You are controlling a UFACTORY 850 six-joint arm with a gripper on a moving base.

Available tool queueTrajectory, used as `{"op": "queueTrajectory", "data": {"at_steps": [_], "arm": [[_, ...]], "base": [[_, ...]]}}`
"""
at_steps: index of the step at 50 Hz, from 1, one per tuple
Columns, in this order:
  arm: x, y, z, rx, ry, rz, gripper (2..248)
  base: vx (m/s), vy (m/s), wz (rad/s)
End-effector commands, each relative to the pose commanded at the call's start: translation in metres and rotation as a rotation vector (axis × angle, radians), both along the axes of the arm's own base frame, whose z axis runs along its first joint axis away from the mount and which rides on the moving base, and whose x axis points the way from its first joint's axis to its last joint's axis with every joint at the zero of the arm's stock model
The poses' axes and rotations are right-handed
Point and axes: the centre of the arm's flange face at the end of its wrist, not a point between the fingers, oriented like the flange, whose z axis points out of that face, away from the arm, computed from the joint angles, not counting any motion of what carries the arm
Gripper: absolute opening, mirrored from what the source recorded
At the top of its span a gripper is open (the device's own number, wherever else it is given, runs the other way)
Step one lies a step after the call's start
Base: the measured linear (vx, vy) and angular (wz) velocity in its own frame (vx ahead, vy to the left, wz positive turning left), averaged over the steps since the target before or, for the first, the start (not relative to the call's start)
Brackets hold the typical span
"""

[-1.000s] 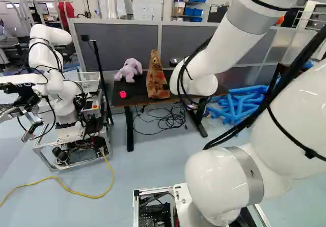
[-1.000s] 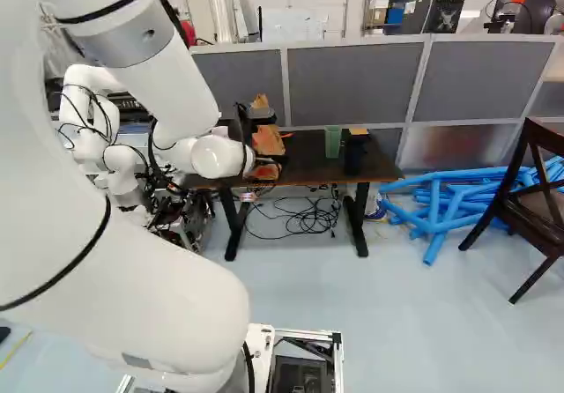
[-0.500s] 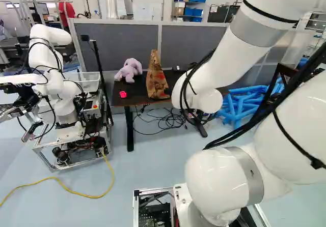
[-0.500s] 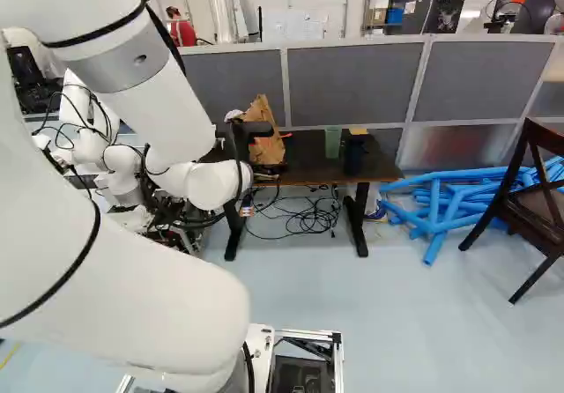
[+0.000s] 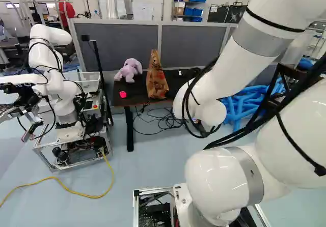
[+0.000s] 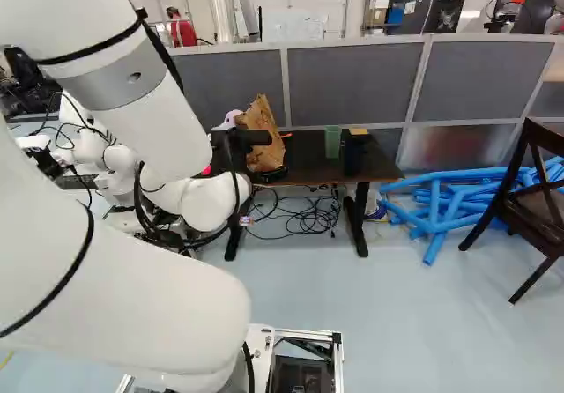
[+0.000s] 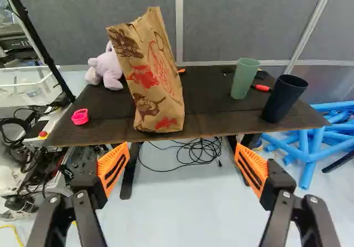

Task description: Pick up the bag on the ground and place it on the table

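In the right base view a black part of my gripper (image 6: 254, 137) shows in front of the paper bag (image 6: 267, 151), its fingertips hidden. The brown paper bag (image 7: 154, 75) with red print stands on the dark table (image 7: 207, 111), leaning slightly, near the front edge. Seen from the wrist, my gripper (image 7: 182, 161) has its orange pads wide apart, with nothing between them; the bag is ahead of it, apart from both fingers. The left base view also shows the bag (image 5: 156, 79) on the table, beside the arm.
On the table are a purple plush toy (image 7: 107, 68), a pink ring-like item (image 7: 80, 116), a green cup (image 7: 244, 78) and a dark cup (image 7: 284, 98). Cables (image 7: 193, 152) lie beneath. Blue tubes (image 6: 445, 203) and a chair (image 6: 539, 201) stand right; another robot (image 5: 56, 84) stands left.
My arm's wrist end has drawn back from the table, moving rightward in the left base view. The bag has stayed standing in place, and the base has not moved.
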Motion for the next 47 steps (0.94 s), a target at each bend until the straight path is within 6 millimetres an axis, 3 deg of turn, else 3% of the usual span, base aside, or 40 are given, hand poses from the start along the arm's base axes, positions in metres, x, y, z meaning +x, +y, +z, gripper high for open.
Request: {"op": "queueTrajectory", "data": {"at_steps": [47], "arm": [[-0.0095, 0.0, -0.0046, 0.002, -0.024, 0.001, 247]], "base": [[0.0, 0.0, 0.0]]}}
